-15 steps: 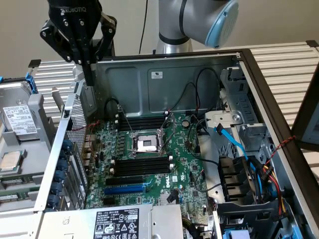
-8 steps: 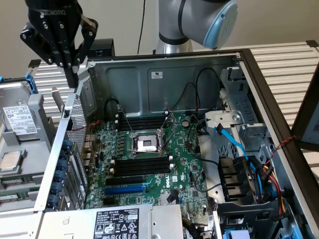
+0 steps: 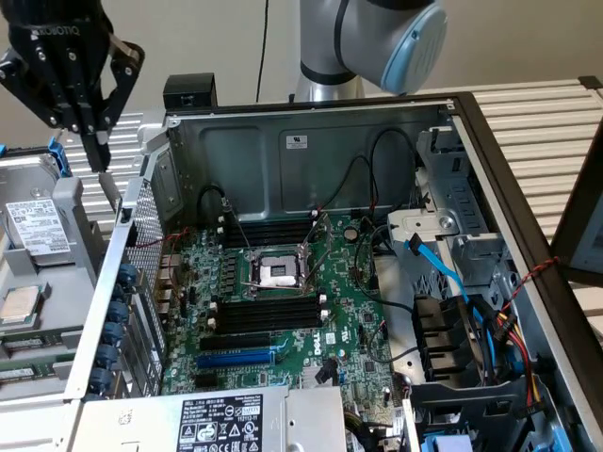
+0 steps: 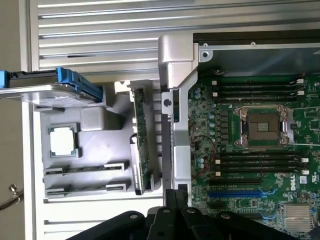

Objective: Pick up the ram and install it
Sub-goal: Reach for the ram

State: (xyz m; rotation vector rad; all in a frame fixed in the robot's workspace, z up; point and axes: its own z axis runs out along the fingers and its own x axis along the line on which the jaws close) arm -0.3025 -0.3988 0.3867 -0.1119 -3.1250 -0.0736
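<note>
The ram is a green stick [image 4: 140,131] standing on edge in a grey parts tray [image 4: 95,150] beside the open computer case. A second green stick [image 4: 146,172] stands right behind it. My gripper [image 3: 102,162] hangs high over the gap between the tray and the case's side wall, at the exterior view's left. Its fingers are shut with nothing between them. In the wrist view the gripper [image 4: 176,199] points at the case wall, a little to the side of the sticks. Black memory slots [image 3: 268,311] lie empty beside the CPU socket [image 3: 279,273].
The tray also holds a loose processor [image 4: 63,140] and a hard drive in a blue caddy [image 4: 52,87]. The case's metal side wall [image 3: 127,254] rises between tray and motherboard [image 3: 353,330]. A blue expansion slot [image 3: 236,358], loose cables [image 3: 471,311] and a power supply [image 3: 226,424] sit inside the case.
</note>
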